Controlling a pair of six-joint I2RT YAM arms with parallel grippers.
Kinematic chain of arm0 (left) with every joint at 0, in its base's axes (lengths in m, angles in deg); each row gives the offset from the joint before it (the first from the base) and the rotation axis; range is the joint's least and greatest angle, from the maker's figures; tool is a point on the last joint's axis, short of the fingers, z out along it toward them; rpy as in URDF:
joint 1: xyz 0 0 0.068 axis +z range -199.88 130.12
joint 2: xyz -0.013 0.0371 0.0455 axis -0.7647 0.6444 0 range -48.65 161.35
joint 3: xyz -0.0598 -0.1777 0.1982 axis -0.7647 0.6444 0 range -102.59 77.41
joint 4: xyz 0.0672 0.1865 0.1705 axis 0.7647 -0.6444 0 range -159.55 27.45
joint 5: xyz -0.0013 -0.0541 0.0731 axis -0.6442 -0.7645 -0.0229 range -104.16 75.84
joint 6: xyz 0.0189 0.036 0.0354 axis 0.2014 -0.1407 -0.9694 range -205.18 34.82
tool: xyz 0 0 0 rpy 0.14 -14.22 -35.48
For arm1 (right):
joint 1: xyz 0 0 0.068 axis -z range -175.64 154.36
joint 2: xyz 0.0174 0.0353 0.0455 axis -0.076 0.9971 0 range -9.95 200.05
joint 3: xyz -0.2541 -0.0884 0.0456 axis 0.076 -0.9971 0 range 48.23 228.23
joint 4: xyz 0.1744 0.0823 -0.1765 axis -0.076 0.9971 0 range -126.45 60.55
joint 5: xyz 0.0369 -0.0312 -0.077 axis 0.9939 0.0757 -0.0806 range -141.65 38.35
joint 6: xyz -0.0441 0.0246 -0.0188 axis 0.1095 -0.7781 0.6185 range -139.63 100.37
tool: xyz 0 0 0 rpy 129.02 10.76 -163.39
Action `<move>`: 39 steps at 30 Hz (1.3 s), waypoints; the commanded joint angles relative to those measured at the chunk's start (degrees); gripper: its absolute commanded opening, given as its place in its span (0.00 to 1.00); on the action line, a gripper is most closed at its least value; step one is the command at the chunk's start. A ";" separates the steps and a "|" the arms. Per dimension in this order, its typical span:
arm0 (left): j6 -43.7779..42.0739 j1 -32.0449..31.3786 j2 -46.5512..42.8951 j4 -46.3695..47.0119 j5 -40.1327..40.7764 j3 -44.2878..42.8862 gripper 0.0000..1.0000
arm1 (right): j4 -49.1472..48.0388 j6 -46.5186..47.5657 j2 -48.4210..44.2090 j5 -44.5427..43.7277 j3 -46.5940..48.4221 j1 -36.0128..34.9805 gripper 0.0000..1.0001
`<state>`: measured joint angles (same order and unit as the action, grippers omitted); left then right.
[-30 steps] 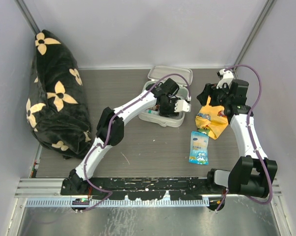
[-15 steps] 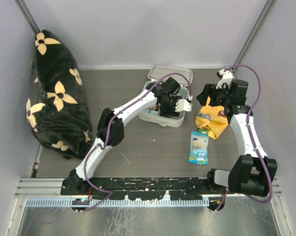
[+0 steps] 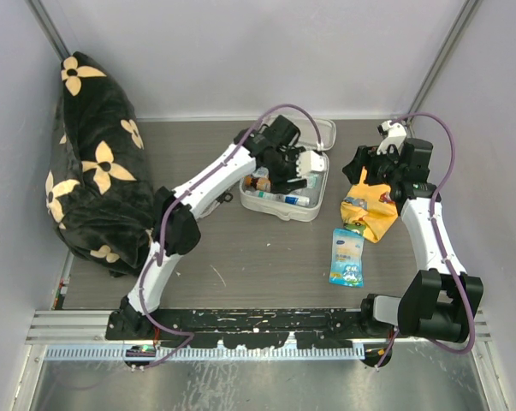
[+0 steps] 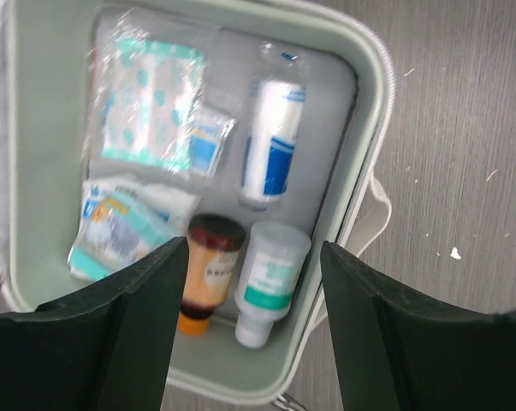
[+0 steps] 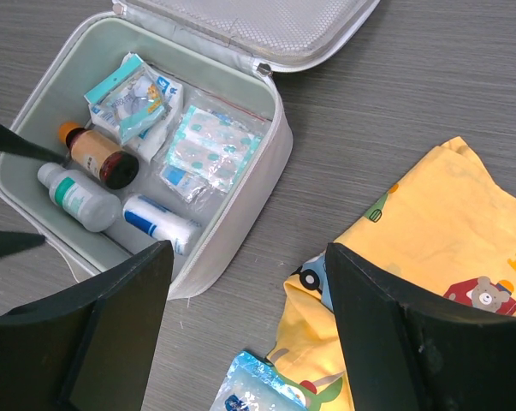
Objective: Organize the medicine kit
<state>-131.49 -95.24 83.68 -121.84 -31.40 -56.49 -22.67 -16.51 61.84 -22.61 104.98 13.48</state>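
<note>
The medicine kit (image 3: 302, 212) is set open at the far middle of the desk (image 3: 240, 257), with its lid laid back. Inside are counted two bottles (image 4: 270, 274), one white roll (image 4: 273, 141) and about three flat packs (image 4: 146, 103). Directly above it the left jaws are held apart, empty. One blue packet (image 3: 346, 255), long axis near-to-far, and one yellow cloth (image 3: 377, 216) lie outside to its right, nearer the right jaws, likewise spread and empty.

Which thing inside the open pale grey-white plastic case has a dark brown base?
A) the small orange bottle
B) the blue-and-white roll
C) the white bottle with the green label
A: in the left wrist view the small orange bottle lying in the pale grey-white plastic case ends in a dark brown base, while the white bottle with the green label beside it has no dark base.
</note>
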 commanded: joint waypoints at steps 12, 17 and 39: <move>28.75 18.30 -19.60 16.80 -2.80 17.60 0.81 | -2.44 0.45 0.11 0.48 0.89 0.34 0.78; 31.77 22.86 -22.10 22.04 0.94 25.74 0.93 | -2.44 0.11 0.54 0.79 0.86 0.31 0.78; 34.51 26.80 -7.55 22.71 2.97 26.86 0.98 | -2.26 0.33 -0.29 0.77 0.77 0.37 0.78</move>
<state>-98.77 -68.32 75.00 -100.60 -26.13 -27.75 -22.69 -16.54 62.72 -22.37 104.98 13.53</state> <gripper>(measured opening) 0.986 0.780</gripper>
